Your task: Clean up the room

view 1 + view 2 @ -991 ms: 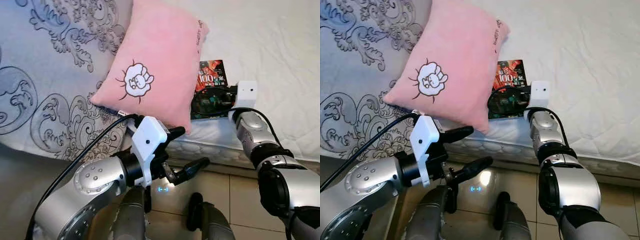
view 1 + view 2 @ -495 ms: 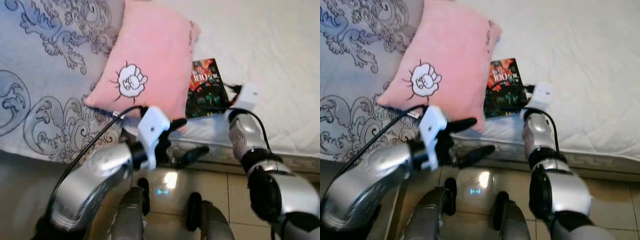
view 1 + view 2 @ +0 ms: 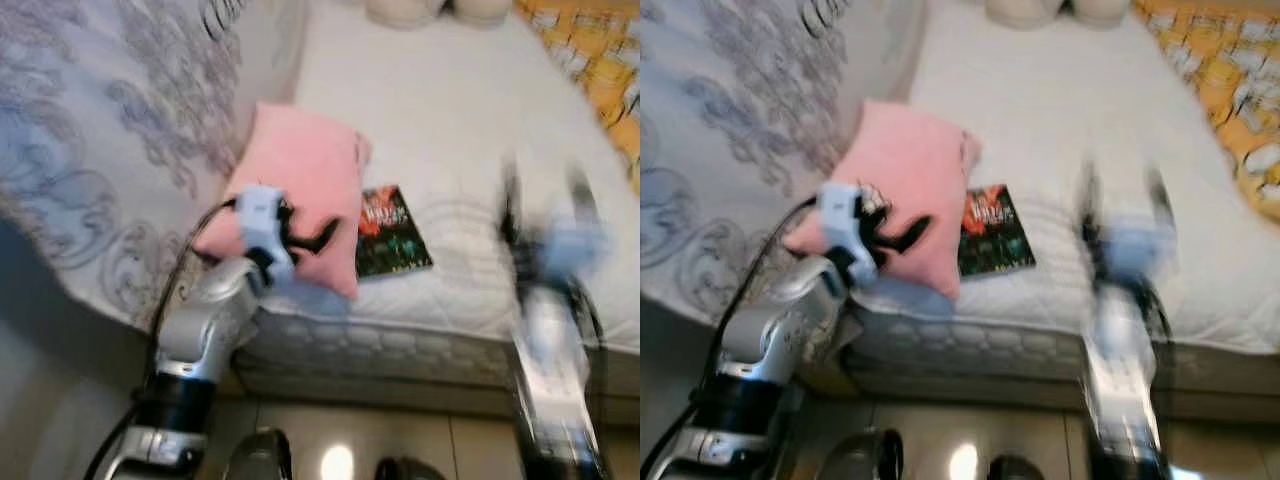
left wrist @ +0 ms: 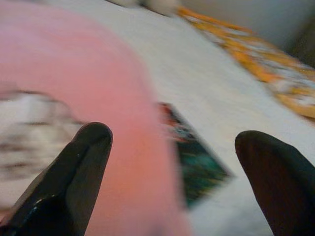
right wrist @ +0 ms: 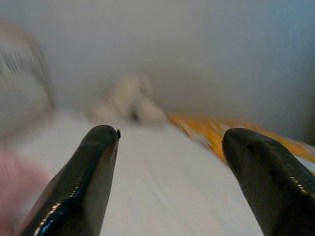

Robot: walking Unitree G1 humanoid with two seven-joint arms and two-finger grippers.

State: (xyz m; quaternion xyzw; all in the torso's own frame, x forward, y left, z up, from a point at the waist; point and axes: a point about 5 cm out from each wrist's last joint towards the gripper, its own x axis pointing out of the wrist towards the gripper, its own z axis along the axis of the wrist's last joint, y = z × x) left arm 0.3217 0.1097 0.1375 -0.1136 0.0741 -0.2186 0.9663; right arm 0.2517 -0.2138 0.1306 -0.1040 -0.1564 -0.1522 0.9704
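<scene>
The left gripper [image 3: 300,232] hovered over the near corner of the pink cushion [image 3: 300,185], its fingers spread and empty. The right gripper [image 3: 545,195], blurred, was raised over the mattress [image 3: 450,130] well to the right of the cushion, fingers likewise parted around nothing. The cushion looked plush and yielding, so a deep pinch on its corner would probably hold best. A flat, glossy book [image 3: 390,232] lay just beside the cushion on the quilted white mattress.
</scene>
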